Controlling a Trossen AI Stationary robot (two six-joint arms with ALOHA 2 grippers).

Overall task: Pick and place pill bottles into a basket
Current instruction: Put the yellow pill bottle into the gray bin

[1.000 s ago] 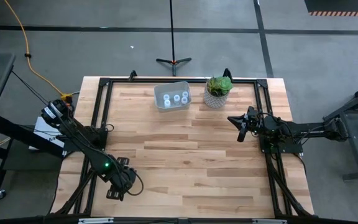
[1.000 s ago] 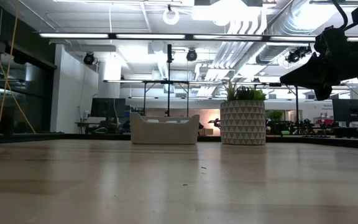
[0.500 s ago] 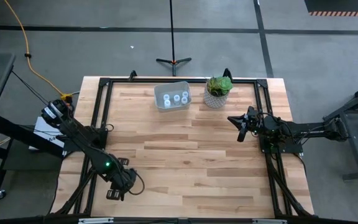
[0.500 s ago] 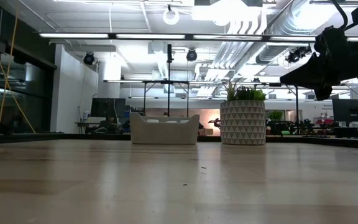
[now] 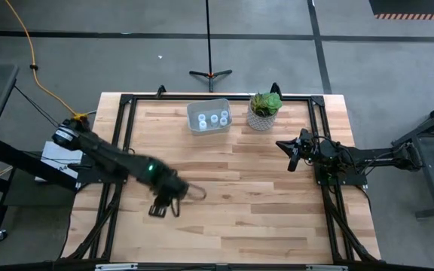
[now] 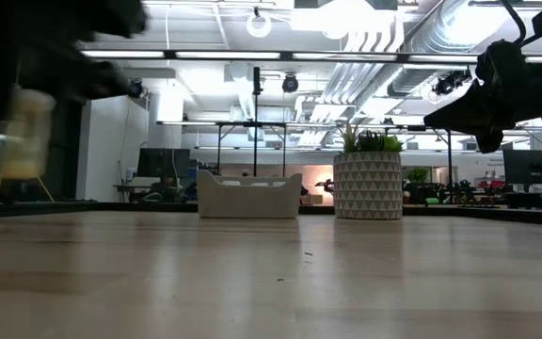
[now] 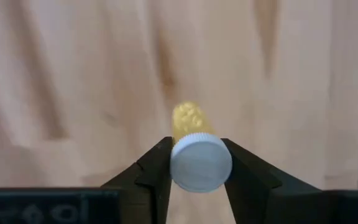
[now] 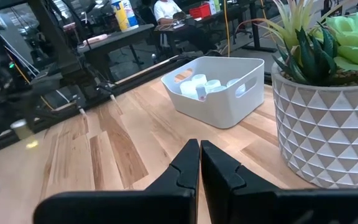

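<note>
One pill bottle (image 7: 199,162) pinched in my left pincer (image 7: 197,163) — right pincer (image 8: 199,163) pressed together near the table's (image 5: 224,211) right edge.

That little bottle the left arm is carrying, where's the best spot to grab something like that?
Grip it near the top, just below the white cap, coming in from the cap end. The left gripper does exactly that: its fingers press on opposite sides of the pill bottle. The round, narrow body fits between them, and the wider cap probably helps keep it from slipping.
</note>
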